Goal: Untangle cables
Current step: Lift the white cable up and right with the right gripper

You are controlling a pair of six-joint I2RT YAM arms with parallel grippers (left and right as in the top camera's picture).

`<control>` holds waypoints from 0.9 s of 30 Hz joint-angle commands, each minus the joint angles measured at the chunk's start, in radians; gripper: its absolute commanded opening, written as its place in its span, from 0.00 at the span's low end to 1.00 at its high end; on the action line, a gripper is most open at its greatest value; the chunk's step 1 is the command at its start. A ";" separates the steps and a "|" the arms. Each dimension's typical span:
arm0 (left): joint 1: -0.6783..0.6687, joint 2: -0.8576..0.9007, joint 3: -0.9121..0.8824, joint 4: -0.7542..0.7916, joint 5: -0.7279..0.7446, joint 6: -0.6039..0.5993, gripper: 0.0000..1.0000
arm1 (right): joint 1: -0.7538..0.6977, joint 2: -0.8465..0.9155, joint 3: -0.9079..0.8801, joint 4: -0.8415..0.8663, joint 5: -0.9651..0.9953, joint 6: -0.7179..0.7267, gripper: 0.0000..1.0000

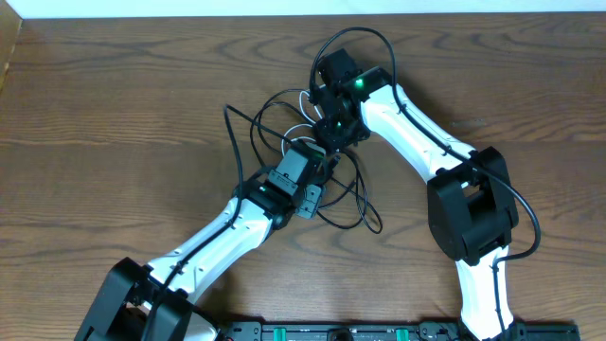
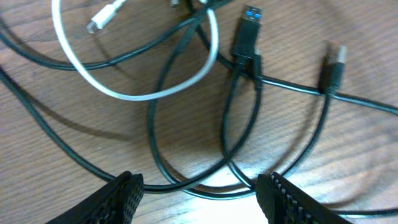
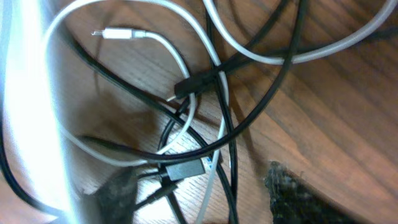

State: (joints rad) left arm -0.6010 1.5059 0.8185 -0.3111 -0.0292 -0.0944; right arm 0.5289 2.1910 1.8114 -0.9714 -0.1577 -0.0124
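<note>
The task is judged barely begun: the cables [image 2: 150, 121] lie crossed and looped over one another at the middle of the wooden table [image 1: 114, 95], and every strand is left to be separated. The left gripper [image 2: 199, 186] is held apart above a black loop, with nothing clamped. The right gripper [image 3: 199, 180] is likewise spread and seemingly empty, though blur obscures one side. Thin, round, glossy black cords and a smooth white cord [image 2: 134, 96] are seen, each ended by a small metal-tipped plug [image 2: 247, 31].

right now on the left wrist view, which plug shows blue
The black USB plug at top centre; the metal-tipped plug right of it has none.
</note>
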 commanded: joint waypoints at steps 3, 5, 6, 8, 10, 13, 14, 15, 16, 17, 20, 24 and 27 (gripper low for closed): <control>0.029 0.008 0.004 -0.021 -0.012 -0.042 0.64 | 0.007 0.002 0.008 0.030 -0.011 0.003 0.01; 0.029 0.008 0.004 -0.025 -0.012 -0.042 0.64 | 0.006 -0.014 0.027 0.024 -0.011 0.019 0.01; 0.029 0.008 0.004 -0.025 -0.013 -0.042 0.64 | 0.005 -0.030 0.050 0.004 -0.015 0.023 0.01; 0.029 0.008 0.004 -0.021 -0.027 -0.042 0.64 | -0.003 -0.091 0.163 -0.078 -0.021 0.023 0.01; 0.029 0.008 0.004 -0.020 -0.035 -0.042 0.64 | -0.008 -0.134 0.257 -0.128 -0.021 0.023 0.01; 0.029 0.008 0.004 -0.003 -0.034 -0.042 0.64 | -0.008 -0.210 0.421 -0.181 -0.021 0.023 0.01; 0.029 0.008 0.004 0.007 -0.034 -0.044 0.64 | -0.005 -0.237 0.467 -0.188 -0.021 0.023 0.01; 0.029 0.008 0.004 0.016 -0.034 -0.052 0.65 | -0.005 -0.262 0.507 -0.189 -0.021 0.023 0.01; 0.029 0.008 0.004 0.024 -0.034 -0.056 0.65 | -0.004 -0.287 0.539 -0.189 -0.021 0.023 0.01; 0.029 0.008 0.004 0.034 -0.034 -0.062 0.65 | -0.005 -0.321 0.574 -0.189 -0.021 0.023 0.01; 0.029 0.009 0.004 0.049 -0.034 -0.062 0.65 | -0.006 -0.396 0.625 -0.187 -0.021 0.023 0.01; 0.029 0.010 0.004 0.068 -0.034 -0.061 0.65 | -0.010 -0.517 0.637 -0.165 -0.016 0.021 0.01; 0.029 0.010 0.004 0.078 -0.034 -0.061 0.65 | -0.011 -0.573 0.637 -0.158 -0.004 0.018 0.01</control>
State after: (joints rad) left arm -0.5766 1.5059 0.8185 -0.2409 -0.0513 -0.1390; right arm 0.5228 1.6203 2.4588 -1.1320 -0.1699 -0.0006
